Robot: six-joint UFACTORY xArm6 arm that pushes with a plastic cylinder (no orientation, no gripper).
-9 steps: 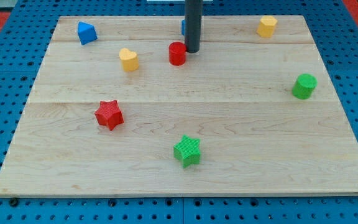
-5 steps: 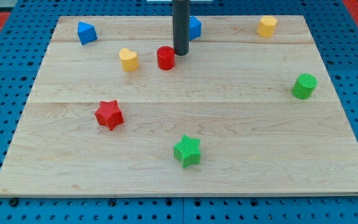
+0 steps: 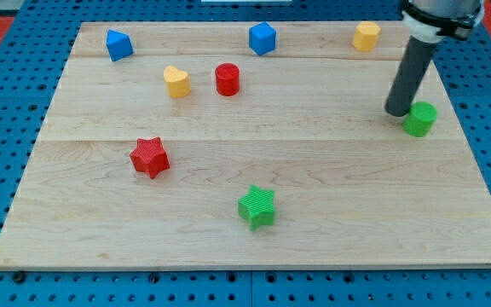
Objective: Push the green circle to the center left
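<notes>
The green circle (image 3: 419,118) is a short green cylinder at the view's right, about mid-height on the wooden board (image 3: 245,230). My tip (image 3: 398,111) stands just left of it, touching or nearly touching its upper left side. The dark rod rises from there toward the view's top right.
A red cylinder (image 3: 227,79) and a yellow heart (image 3: 176,82) sit at upper centre-left. Blue blocks lie at the top left (image 3: 118,44) and top centre (image 3: 262,38). A yellow block (image 3: 366,36) is at top right. A red star (image 3: 150,157) and a green star (image 3: 257,206) lie lower down.
My tip left the red cylinder, which it had nudged left, and swept across to the right, ending beside the green circle. The green circle has not visibly moved.
</notes>
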